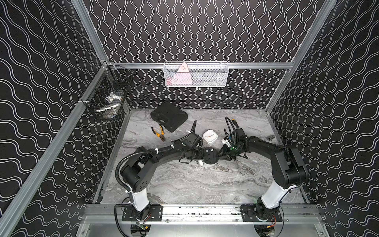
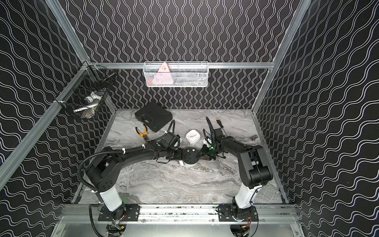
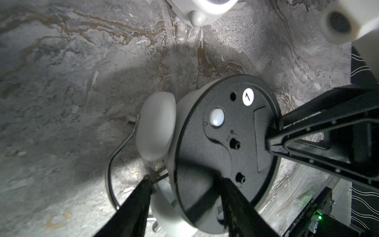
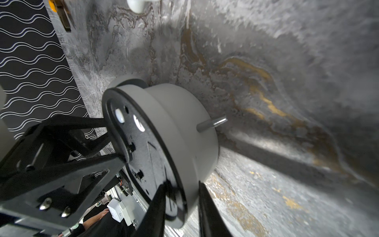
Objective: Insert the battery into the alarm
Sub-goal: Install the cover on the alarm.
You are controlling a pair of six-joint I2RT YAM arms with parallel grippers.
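Left gripper [image 3: 185,180] clasping alarm [image 3: 215,153], right gripper [image 4: 182,185] straddling rim, open marble [image 3: 61,102] around.

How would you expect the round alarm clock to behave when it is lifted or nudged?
The alarm clock is round-bodied, so on its edge it would probably roll. Its smooth casing may slip in a narrow grip. The bells and thin wire handle look likely to bend if squeezed.

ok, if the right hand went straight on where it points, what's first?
The alarm: its rim sits between the right hand's fingers, so contact likely comes at once, if not already.
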